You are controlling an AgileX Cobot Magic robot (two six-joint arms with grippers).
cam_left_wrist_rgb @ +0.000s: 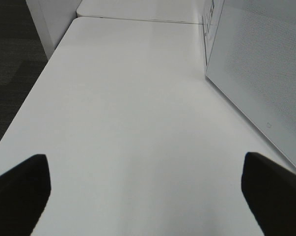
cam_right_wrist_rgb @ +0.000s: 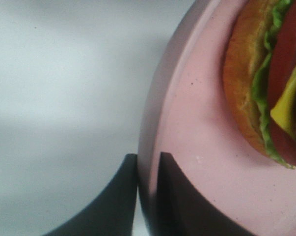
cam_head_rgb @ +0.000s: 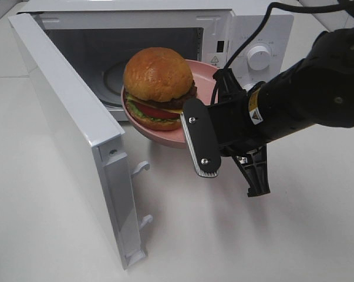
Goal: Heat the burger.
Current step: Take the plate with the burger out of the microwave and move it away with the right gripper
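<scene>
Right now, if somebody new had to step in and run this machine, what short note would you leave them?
Right gripper: shut on the rim of the pink plate, holding it in the air in front of the open microwave.
Left gripper: open, empty, over bare table beside the microwave door.
The burger sits on the plate.
Done: door open, plate picked up.
Left: set the plate inside, let go, close the door, start the heating.

Glossy golden-brown bun on the burger [cam_head_rgb: 158,82]; smooth matt pink plate [cam_right_wrist_rgb: 197,162]; glossy white microwave [cam_head_rgb: 77,126]; smooth matt white table [cam_left_wrist_rgb: 133,128]; matt black right gripper [cam_right_wrist_rgb: 148,162].
</scene>
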